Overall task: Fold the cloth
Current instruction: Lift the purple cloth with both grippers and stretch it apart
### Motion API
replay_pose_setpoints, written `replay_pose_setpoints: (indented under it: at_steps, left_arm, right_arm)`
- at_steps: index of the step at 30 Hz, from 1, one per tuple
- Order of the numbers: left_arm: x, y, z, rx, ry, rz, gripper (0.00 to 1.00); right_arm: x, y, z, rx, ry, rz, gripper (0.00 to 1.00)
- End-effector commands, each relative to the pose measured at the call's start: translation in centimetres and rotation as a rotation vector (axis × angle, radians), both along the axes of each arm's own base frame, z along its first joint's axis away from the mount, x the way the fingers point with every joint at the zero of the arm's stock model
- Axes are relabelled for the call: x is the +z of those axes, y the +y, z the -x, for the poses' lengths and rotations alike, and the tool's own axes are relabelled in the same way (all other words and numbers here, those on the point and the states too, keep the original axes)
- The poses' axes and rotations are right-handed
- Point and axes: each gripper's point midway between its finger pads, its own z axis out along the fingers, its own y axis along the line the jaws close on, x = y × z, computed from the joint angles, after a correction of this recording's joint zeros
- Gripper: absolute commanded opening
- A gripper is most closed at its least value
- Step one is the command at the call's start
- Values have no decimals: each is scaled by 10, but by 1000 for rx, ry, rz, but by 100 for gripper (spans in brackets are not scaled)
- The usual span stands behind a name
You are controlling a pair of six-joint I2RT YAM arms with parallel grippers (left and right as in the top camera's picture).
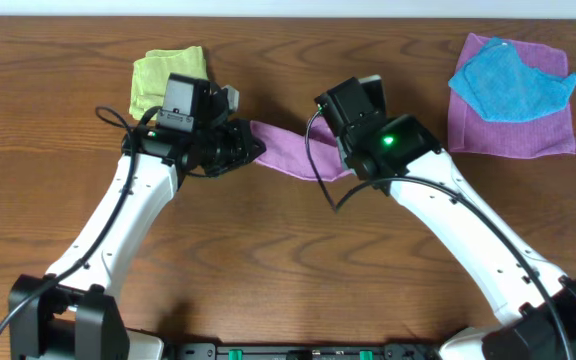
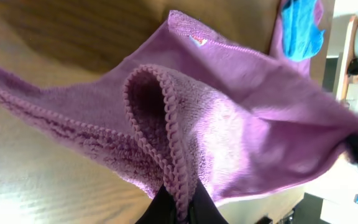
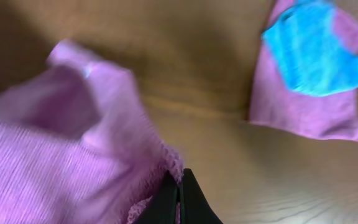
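Observation:
The mauve-purple cloth (image 1: 293, 152) hangs stretched between my two grippers above the middle of the table. My left gripper (image 1: 251, 146) is shut on its stitched edge, which shows pinched between the fingers in the left wrist view (image 2: 178, 202). My right gripper (image 1: 340, 168) is shut on the other end; its fingers (image 3: 180, 186) clamp the hem in the right wrist view, with the cloth (image 3: 55, 155) bunched to their left. The cloth (image 2: 229, 124) sags in loose folds, and its small label (image 2: 197, 41) shows.
A second purple cloth (image 1: 528, 135) lies flat at the back right with a bright blue cloth (image 1: 508, 82) on it. A folded lime-green cloth (image 1: 158, 75) lies at the back left, just behind my left arm. Bare wooden table (image 1: 288, 260) lies in front.

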Motion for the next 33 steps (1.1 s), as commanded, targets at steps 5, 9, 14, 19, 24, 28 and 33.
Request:
replay_pose_setpoints:
  at_steps: [5, 9, 14, 19, 24, 28, 33]
  left_arm:
    - [-2, 22, 3, 6, 2, -75, 6]
    - [-5, 25, 8, -10, 12, -90, 7]
    - [-8, 28, 9, -15, 14, -116, 7]
    - [-6, 27, 4, -7, -8, -110, 6]
    - [24, 7, -21, -2, -128, 34, 13]
    - [54, -11, -33, -76, -255, 156, 23]
    - [45, -5, -31, -50, -222, 115, 9]
  right_arm:
    - [44, -33, -22, -130, -175, 53, 1]
    - [49, -37, -29, -151, -209, 37, 1]
    - [48, -31, -32, -133, -208, 1, 1]
    - [40, -13, -30, -76, -164, -79, 2]
    - [33, 7, -25, -14, -118, -147, 1]
    - [33, 7, -25, -15, -122, -140, 1]
    - [31, 5, -22, -17, -107, -131, 2]
